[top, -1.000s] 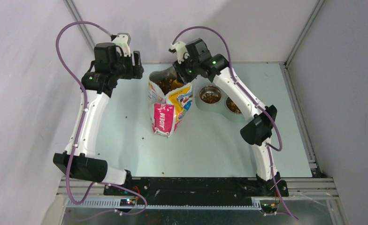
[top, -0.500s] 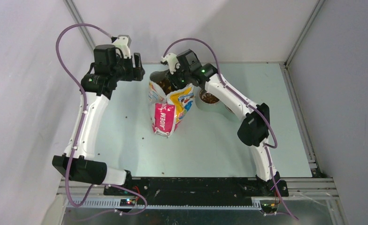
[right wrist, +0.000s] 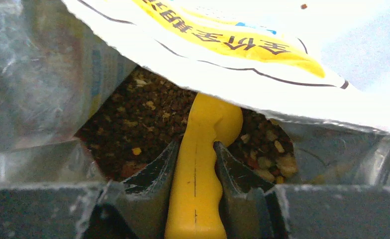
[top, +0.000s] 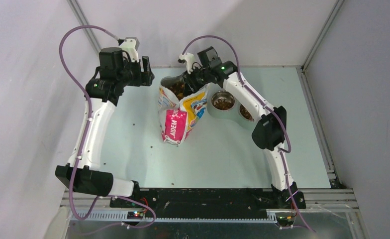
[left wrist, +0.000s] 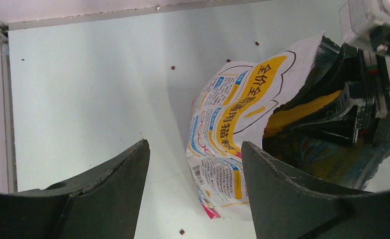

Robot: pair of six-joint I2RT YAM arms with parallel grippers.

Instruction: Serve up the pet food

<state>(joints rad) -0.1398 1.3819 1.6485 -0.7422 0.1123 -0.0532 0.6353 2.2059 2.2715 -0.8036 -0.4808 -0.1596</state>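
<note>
As right gripper clamps scoop, arm arched

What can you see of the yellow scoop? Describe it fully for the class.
The yellow scoop looks like glossy plastic with a seam along its handle. The right tool is shut on that handle, one finger each side. Its rounded end reaches into the open bag, onto the pet food.

Pretty clearly a robot lab test cell, not anyone's home. Plain grey panel walls box in a pale table. There's a metal rail and purple cables too.
</note>
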